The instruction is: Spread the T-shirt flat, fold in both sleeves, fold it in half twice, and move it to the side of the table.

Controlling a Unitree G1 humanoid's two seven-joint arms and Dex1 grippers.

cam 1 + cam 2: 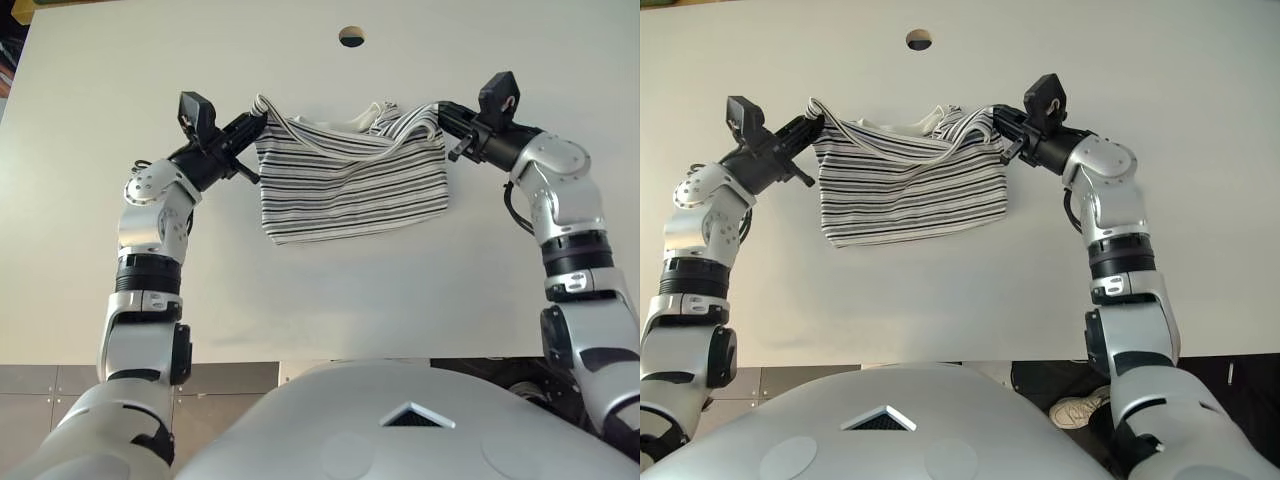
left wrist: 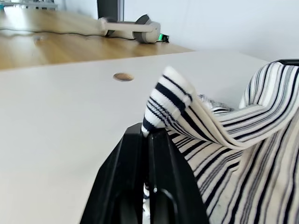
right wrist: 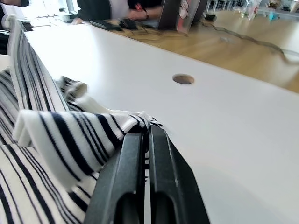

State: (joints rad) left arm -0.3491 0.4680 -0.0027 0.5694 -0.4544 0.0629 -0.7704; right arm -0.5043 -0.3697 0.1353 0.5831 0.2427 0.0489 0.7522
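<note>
Folding looks to be the step in hand: the T-shirt [image 1: 350, 185], white with dark stripes, hangs as a compact, doubled-looking bundle between the two grippers over the far middle of the white table [image 1: 330, 300]. Its lower hem is down near the tabletop, though whether it touches cannot be told. The left gripper [image 1: 258, 125] has its fingers pressed together on the shirt's upper left corner, and the right gripper [image 1: 437, 117] pinches the upper right corner the same way; the top edge sags a little between them. A round hole [image 1: 351, 37] sits in the table farther off. The next move calls for the right pinch to let go almost at once, and the left one later. No brand, label or writing can be read on the shirt or the table.
</note>
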